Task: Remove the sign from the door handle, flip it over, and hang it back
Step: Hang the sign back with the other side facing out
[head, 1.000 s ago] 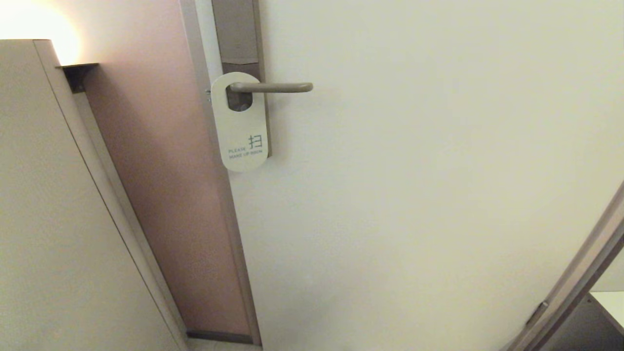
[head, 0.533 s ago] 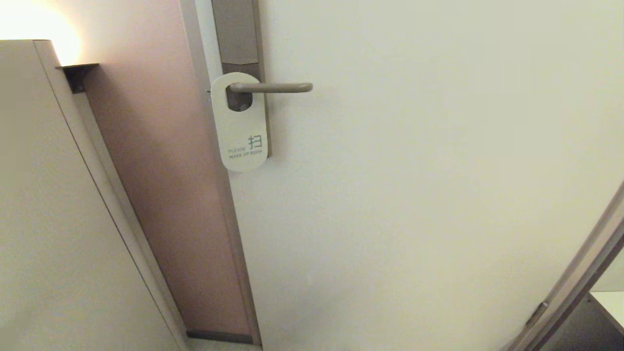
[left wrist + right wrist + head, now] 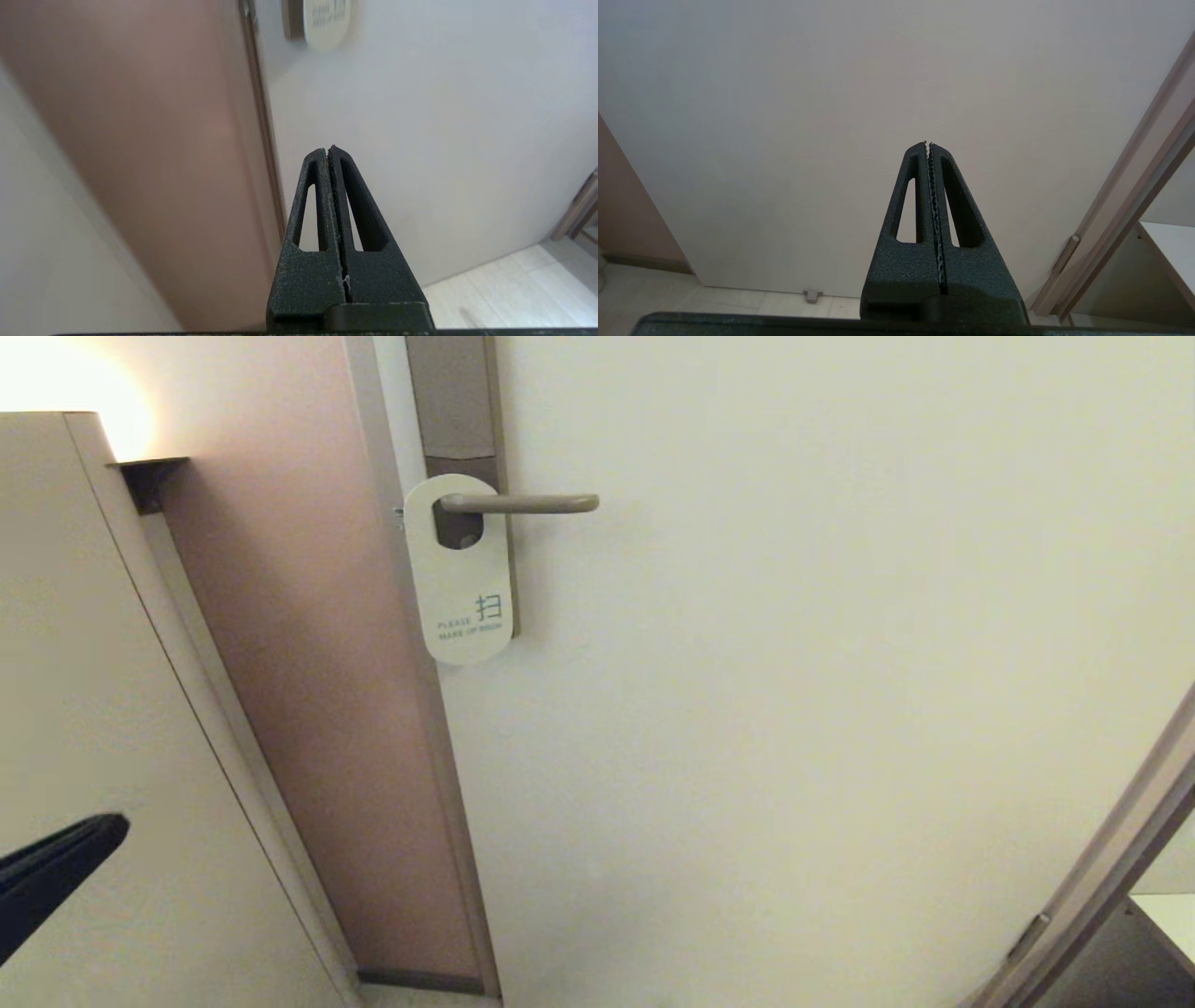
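The sign (image 3: 461, 574) hangs on the door handle (image 3: 523, 504) with its white side out, showing a dark character and "PLEASE MAKE UP ROOM". Its lower end also shows in the left wrist view (image 3: 327, 23). The handle sits on a tall brown backplate (image 3: 453, 401). My left gripper (image 3: 117, 826) enters at the lower left edge, far below and left of the sign; in the left wrist view (image 3: 328, 150) it is shut and empty. My right gripper (image 3: 927, 144) is shut and empty, facing the bare door, out of the head view.
The white door (image 3: 794, 691) fills the middle and right. A pinkish wall panel (image 3: 308, 691) and a beige cabinet (image 3: 93, 709) stand at the left. A second door frame (image 3: 1102, 877) slants at the lower right. A small door stop (image 3: 812, 295) sits on the floor.
My left gripper has come into the head view at the lower left edge. The sign and handle have not moved.
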You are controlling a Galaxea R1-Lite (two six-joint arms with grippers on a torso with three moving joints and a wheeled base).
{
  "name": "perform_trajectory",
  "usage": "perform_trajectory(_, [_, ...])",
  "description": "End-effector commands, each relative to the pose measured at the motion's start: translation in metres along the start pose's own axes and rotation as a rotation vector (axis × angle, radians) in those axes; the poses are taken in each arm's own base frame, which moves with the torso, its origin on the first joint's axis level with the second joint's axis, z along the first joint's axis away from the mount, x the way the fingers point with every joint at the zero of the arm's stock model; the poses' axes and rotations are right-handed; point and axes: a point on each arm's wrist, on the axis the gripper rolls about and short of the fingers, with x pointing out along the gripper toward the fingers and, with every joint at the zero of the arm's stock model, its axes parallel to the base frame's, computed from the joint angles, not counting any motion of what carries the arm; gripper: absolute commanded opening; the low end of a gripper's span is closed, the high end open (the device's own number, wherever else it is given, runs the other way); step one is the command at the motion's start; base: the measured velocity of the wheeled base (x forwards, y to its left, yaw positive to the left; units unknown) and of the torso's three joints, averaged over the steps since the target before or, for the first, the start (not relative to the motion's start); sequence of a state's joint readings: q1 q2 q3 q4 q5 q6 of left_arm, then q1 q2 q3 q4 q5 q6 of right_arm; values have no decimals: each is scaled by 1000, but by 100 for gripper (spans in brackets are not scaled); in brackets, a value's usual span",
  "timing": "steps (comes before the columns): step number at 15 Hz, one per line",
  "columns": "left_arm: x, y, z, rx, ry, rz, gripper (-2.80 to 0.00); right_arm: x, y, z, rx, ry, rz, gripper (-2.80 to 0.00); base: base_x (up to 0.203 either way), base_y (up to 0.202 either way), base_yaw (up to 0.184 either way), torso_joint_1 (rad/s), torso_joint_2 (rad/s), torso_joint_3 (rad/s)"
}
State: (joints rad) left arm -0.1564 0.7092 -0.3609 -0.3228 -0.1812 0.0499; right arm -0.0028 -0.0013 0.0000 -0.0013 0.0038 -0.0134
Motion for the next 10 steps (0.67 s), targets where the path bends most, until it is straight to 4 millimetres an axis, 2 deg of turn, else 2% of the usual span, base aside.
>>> perform_trajectory(1, [42, 7, -2, -17, 98, -23, -280, 0, 0, 0, 0, 1, 1, -280, 0, 0, 0, 0, 0, 0])
perform_trajectory(7, [110, 16, -3, -16, 76, -102, -280, 0, 0, 0, 0, 1, 0, -280, 0, 0, 0, 0, 0, 0])
perform_trajectory(10, [146, 23, 4, -8, 40, -103, -280, 0, 0, 0, 0, 1, 0, -280, 0, 0, 0, 0, 0, 0])
